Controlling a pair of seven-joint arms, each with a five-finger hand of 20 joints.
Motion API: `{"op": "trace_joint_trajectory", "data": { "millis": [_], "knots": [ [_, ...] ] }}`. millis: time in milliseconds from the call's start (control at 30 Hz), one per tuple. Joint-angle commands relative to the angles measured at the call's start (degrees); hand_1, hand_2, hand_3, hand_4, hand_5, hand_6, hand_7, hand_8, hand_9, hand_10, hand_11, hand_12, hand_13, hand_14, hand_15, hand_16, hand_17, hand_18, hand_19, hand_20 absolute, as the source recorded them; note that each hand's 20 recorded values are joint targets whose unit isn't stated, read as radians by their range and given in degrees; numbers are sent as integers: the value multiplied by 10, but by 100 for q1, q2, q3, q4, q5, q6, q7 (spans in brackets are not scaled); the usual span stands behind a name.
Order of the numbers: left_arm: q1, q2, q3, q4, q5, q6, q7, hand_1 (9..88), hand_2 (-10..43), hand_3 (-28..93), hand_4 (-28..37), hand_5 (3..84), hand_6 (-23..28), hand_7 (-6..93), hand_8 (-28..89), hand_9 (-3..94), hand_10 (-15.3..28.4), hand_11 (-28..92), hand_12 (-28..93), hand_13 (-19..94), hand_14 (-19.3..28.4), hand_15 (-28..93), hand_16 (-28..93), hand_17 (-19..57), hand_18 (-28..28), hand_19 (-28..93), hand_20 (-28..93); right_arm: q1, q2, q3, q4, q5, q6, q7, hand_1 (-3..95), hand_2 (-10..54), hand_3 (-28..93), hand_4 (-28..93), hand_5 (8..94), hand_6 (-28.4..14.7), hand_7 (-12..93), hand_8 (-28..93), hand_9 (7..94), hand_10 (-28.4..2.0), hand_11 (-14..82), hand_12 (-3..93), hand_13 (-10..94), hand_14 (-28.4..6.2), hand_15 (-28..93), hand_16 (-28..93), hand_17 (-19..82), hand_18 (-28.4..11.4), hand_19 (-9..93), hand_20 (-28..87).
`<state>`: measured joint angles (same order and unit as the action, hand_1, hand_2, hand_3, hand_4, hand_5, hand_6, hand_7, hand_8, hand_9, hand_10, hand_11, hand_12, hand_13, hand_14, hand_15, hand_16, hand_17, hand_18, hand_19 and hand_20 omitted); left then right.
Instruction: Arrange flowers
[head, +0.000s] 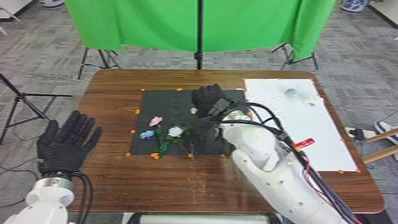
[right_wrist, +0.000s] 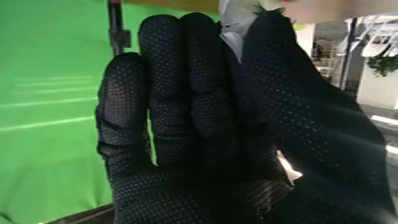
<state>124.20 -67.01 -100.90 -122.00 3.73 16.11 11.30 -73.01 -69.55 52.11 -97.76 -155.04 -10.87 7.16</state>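
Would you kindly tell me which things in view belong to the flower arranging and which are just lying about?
For the job:
- pink flower
- blue flower
- white flower
- black mat, under those flowers
- right hand, at the mat

Apparently just about:
- green cloth
- black pole, before the cloth
- orange marker by the mat's near edge

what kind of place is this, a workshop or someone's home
Probably a lab or studio workspace rather than a home: a green backdrop hangs behind the table, black stands rise nearby, and grey carpet tiles cover the floor.
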Motion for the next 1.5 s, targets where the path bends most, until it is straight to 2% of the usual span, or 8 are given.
{"op": "trace_joint_trajectory", "data": {
  "millis": [33, 167, 333, 867, 933, 1000, 1367, 1500],
  "knots": [
    [74, -4, -61, 19, 35, 3, -104, 295, 132, 736, -283, 487, 89, 173, -87, 420, 151, 260, 148, 317, 153, 425, -44, -40, 150, 341, 182, -251, 345, -82, -200, 87, -216, 108, 612, -95, 666, -283, 723, -12, 383, 89, 816, -109, 105, 427, 671, -69, 379, 408, 317, -220, 800, 361],
    [93, -2, -76, 15, -7, 21, -97, 295, 131, 735, -283, 487, 89, 173, -88, 419, 152, 259, 147, 317, 153, 426, -44, -40, 150, 342, 182, -317, 355, -128, -272, 34, -174, 55, 612, -95, 667, -283, 722, -13, 384, 87, 814, -111, 103, 424, 669, -71, 379, 406, 317, -220, 800, 361],
    [48, 34, -59, 2, -24, -114, -138, 295, 131, 738, -282, 486, 89, 174, -88, 419, 151, 261, 147, 316, 153, 426, -44, -40, 150, 341, 181, -366, 378, -187, -342, 143, -299, 143, 605, -95, 670, -283, 721, -15, 374, 74, 810, -112, 103, 421, 665, -73, 380, 401, 316, -221, 800, 360],
    [82, -18, -76, 20, -75, -76, -169, 299, 120, 741, -281, 483, 88, 173, -87, 418, 150, 258, 148, 315, 152, 423, -43, -39, 150, 339, 180, -547, 285, -52, -591, 382, -794, 259, 586, -95, 664, -283, 686, -31, 281, 22, 776, -128, 114, 371, 643, -92, 408, 361, 306, -226, 800, 343],
    [68, 9, -91, 15, -114, 10, -170, 301, 119, 739, -281, 484, 89, 173, -87, 418, 150, 258, 148, 315, 152, 423, -43, -40, 150, 339, 180, -552, 290, -51, -648, 340, -874, 227, 591, -95, 658, -282, 684, -32, 274, 18, 774, -128, 115, 366, 641, -92, 408, 361, 305, -226, 799, 342],
    [41, 55, -116, -19, -178, 242, -134, 302, 120, 737, -282, 485, 89, 173, -87, 418, 151, 259, 149, 317, 153, 426, -42, -40, 152, 360, 192, -548, 290, -40, -717, 431, -1020, 236, 616, -95, 652, -280, 681, -30, 269, 17, 781, -124, 93, 378, 641, -84, 398, 375, 303, -225, 799, 342],
    [106, 38, -155, -48, -295, 282, -36, 304, 126, 736, -283, 495, 91, 181, -90, 426, 153, 271, 147, 323, 156, 445, -47, -42, 156, 384, 211, -648, 378, 53, -1240, 590, -1417, 72, 620, -95, 670, -282, 664, -23, 226, -4, 766, -128, 84, 376, 636, -84, 384, 390, 294, -226, 777, 331],
    [64, 36, -148, -25, -273, 266, -54, 304, 126, 736, -283, 496, 91, 181, -91, 427, 153, 272, 146, 324, 156, 445, -48, -43, 156, 382, 210, -624, 364, -10, -1177, 540, -1229, 101, 588, -95, 689, -283, 647, -22, 212, -107, 717, -140, 160, 295, 626, -93, 396, 369, 289, -230, 777, 324]
  ]
}}
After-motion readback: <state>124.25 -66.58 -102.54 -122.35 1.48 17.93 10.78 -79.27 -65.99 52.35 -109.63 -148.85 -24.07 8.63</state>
